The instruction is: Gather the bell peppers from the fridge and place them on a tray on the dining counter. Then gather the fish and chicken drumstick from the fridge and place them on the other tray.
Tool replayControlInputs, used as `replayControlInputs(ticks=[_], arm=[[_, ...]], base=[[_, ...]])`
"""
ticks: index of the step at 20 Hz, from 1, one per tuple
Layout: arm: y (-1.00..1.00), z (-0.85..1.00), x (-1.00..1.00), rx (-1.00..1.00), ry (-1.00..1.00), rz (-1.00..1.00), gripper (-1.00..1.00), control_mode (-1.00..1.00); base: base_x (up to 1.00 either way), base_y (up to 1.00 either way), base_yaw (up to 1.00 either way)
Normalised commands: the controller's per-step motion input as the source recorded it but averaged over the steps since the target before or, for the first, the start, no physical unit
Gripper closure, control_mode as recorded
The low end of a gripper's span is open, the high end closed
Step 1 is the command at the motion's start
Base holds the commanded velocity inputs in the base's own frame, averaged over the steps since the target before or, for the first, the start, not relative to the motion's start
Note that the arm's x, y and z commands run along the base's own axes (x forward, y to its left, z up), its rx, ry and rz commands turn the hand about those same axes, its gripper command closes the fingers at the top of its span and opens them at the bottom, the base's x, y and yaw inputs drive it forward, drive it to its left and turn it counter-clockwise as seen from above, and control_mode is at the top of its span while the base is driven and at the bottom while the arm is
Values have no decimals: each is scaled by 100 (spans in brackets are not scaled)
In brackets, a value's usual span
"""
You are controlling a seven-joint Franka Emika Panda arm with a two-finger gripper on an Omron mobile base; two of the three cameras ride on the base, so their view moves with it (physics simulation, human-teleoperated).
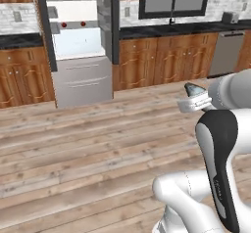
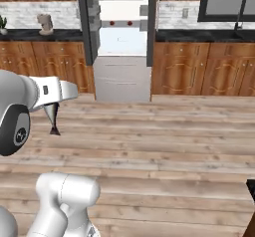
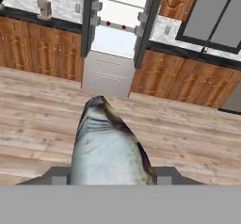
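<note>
Gripper (image 3: 110, 178) closed on the fish (image 3: 109, 143), fingers clamped on either side of its body; the fish sticks out forward from between them, pale grey-blue with a dark mottled back. In the left base view the fish (image 1: 194, 90) shows as a small grey tip at the end of the white arm (image 1: 220, 144), held in the air over the wood floor (image 1: 88, 144), well apart from the fridge (image 1: 78, 41). In the right base view the fish (image 2: 53, 117) hangs down dark and narrow below the hand.

Fridge stands open, doors swung to both sides, white shelves lit inside. Two small red items (image 3: 116, 25) sit on a fridge shelf, too small to identify. Fridge drawers (image 2: 122, 79) below the shelves are shut. Wood cabinets (image 1: 162, 60) with a dark counter (image 1: 166, 30) run both sides of the fridge. Window (image 3: 214, 11) right of the fridge. Dishwasher (image 1: 226, 51) further right of the fridge along the cabinets.
</note>
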Motion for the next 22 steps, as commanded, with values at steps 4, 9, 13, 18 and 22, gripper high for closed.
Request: replayControlInputs(ticks=[4,9,13,18,22], arm=[[0,0,0,0,0,0,100,100],[0,0,0,0,0,0,100,100],[0,0,0,0,0,0,100,100],[0,0,0,0,0,0,100,100],[0,0,0,0,0,0,100,100]], base=[[-100,-7,-9],[-100,-9,-9],[-100,-13,-10],[-100,-7,-10],[-100,0,-5]])
